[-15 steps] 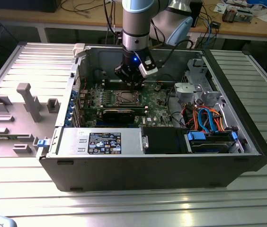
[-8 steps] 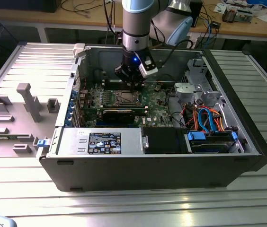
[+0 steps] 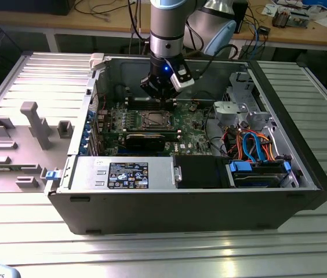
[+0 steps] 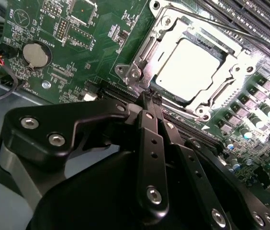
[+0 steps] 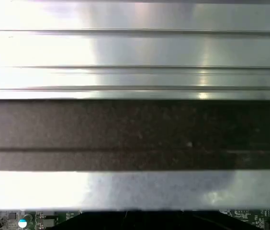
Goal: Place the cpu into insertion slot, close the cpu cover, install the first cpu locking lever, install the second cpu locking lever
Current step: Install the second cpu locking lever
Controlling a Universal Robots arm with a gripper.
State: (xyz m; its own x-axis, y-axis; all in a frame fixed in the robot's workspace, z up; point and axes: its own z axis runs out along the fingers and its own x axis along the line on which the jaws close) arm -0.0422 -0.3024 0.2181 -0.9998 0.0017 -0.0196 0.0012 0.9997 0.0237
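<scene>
exterior view, ribbed metal table (image 3: 30, 231), open computer case (image 3: 210, 197), gripper (image 3: 162, 99) pinched together, workbench (image 3: 94, 26) behind

The cpu (image 4: 188, 67) is seated in the insertion slot (image 4: 219, 91) on the motherboard (image 3: 191, 119), inside the computer case (image 3: 186, 202) placed on the bench (image 3: 152, 249).

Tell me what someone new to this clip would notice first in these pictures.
The open computer case on the ribbed metal table, with the arm reaching down into it. Its black claw hangs just behind the socket on the green motherboard. In the second wrist view, the claw comes to a closed point at the corner of the silver cover, which lies over the bright metal chip.
</scene>
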